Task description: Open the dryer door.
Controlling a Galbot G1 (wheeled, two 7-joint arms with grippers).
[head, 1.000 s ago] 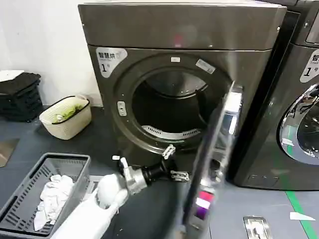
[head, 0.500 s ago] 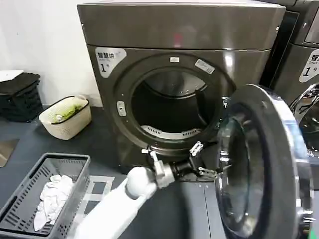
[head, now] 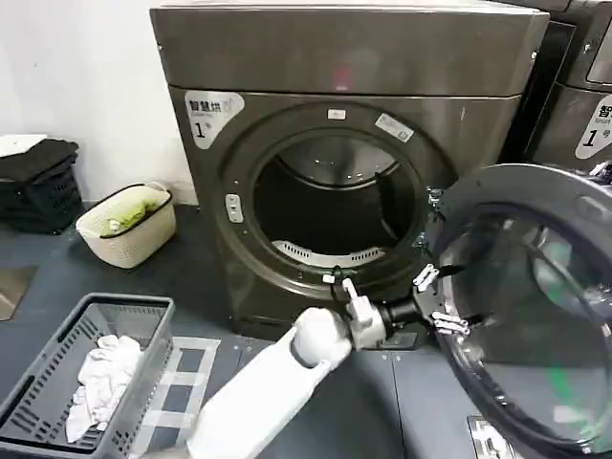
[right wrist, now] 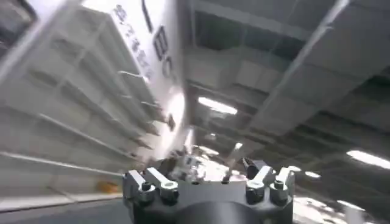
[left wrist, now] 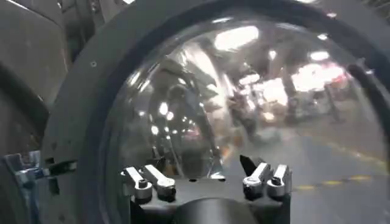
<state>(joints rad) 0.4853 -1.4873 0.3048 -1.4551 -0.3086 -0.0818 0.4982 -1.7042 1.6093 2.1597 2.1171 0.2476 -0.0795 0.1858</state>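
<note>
Already the dryer door hangs swung wide to the right of the dryer, its drum opening fully exposed. The left gripper, fingers spread and holding nothing, sits against the door's inner face at the clear window. The right gripper, also spread and empty, points up toward the ceiling. Opening looks nearly finished; next, the left arm likely needs only to draw clear.

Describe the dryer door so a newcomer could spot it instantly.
Find the big grey-brown dryer with its round drum opening. Hanging open at its right is the dryer door, dark inner face and clear bowl window showing, left gripper against it.
</note>
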